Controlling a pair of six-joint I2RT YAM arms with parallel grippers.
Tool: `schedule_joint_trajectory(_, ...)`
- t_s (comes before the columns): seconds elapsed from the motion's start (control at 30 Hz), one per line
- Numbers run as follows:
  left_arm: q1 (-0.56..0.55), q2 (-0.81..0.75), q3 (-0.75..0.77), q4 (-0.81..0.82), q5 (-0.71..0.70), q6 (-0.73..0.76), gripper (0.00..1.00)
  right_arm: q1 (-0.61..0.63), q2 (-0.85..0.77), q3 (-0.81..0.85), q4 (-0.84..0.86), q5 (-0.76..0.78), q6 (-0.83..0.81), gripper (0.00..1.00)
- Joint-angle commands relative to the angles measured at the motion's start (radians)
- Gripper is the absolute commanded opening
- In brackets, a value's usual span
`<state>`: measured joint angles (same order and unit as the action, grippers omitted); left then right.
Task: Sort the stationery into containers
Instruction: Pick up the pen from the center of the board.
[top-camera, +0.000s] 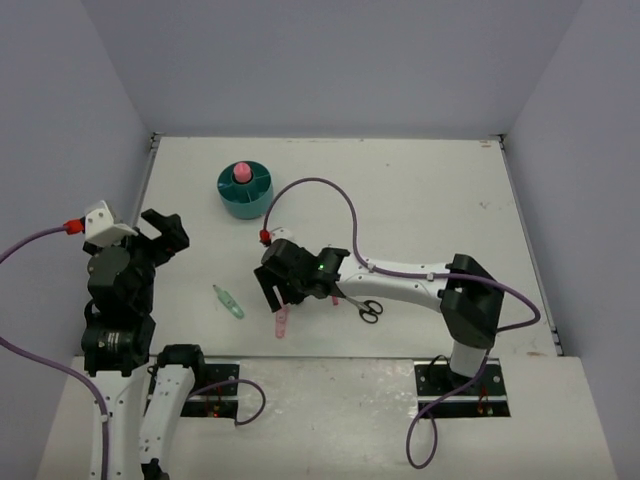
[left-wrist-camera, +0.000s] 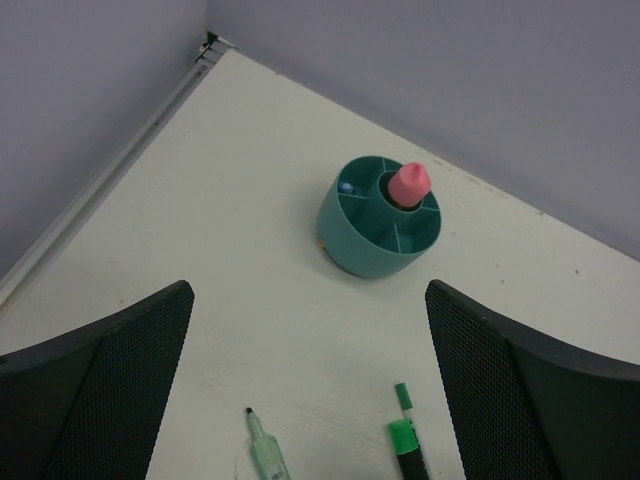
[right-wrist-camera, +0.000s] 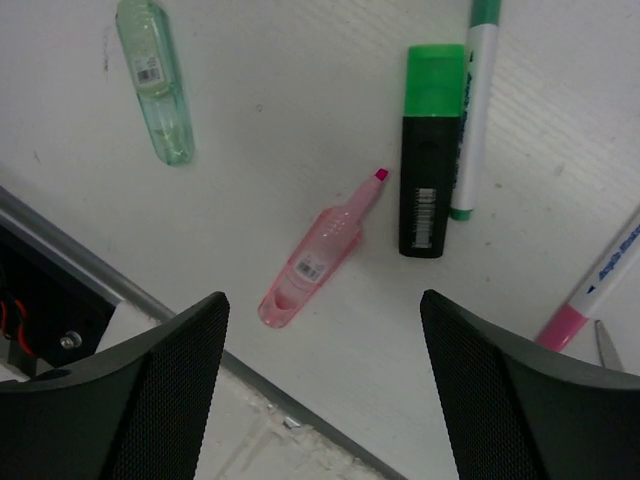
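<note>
The round teal organizer (top-camera: 245, 190) stands at the back left with a pink roll (top-camera: 241, 172) in its central cup; both show in the left wrist view, the organizer (left-wrist-camera: 372, 235) and the roll (left-wrist-camera: 409, 182). My left gripper (top-camera: 160, 236) is open and empty, raised left of the items. My right gripper (top-camera: 280, 292) is open and empty above a pink marker (right-wrist-camera: 318, 257). A pale green marker (right-wrist-camera: 155, 82), a black-and-green marker (right-wrist-camera: 427, 150), a white pen with green ends (right-wrist-camera: 475, 110) and a white pen with a pink end (right-wrist-camera: 597, 288) lie on the table. Black-handled scissors (top-camera: 364, 307) lie right of my right gripper.
The table's near edge, a metal strip (right-wrist-camera: 120, 285), runs just below the pink marker. Grey walls enclose the table on the left, back and right. The right arm's purple cable (top-camera: 330, 190) arcs over the table's middle.
</note>
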<state>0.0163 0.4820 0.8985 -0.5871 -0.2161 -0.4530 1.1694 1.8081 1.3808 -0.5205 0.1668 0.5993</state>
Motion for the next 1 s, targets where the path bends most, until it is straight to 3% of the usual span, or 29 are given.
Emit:
schedule_joint_trajectory(0.0, -0.029, 0.012, -0.085, 0.013, -0.041, 0.025, 1.00, 0.093, 0.018, -0.035, 0.055, 0.144, 0.207, 0.86)
schedule_joint_trajectory(0.17, -0.061, 0.001, -0.086, 0.016, -0.040, 0.025, 1.00, 0.148, 0.086, 0.006, 0.002, 0.203, 0.292, 0.82)
schedule_joint_trajectory(0.37, -0.102, -0.020, -0.092, 0.015, -0.039, 0.026, 1.00, 0.150, 0.157, 0.033, 0.001, 0.201, 0.321, 0.67)
schedule_joint_trajectory(0.63, -0.142, -0.038, -0.092, 0.012, -0.048, 0.022, 1.00, 0.140, 0.267, 0.100, -0.040, 0.212, 0.340, 0.57)
schedule_joint_trajectory(0.83, -0.156, -0.046, -0.092, 0.011, -0.055, 0.019, 1.00, 0.139, 0.296, 0.121, -0.086, 0.251, 0.360, 0.36)
schedule_joint_trajectory(0.97, -0.156, -0.048, -0.092, 0.013, -0.054, 0.020, 1.00, 0.139, 0.310, 0.126, -0.118, 0.279, 0.364, 0.36)
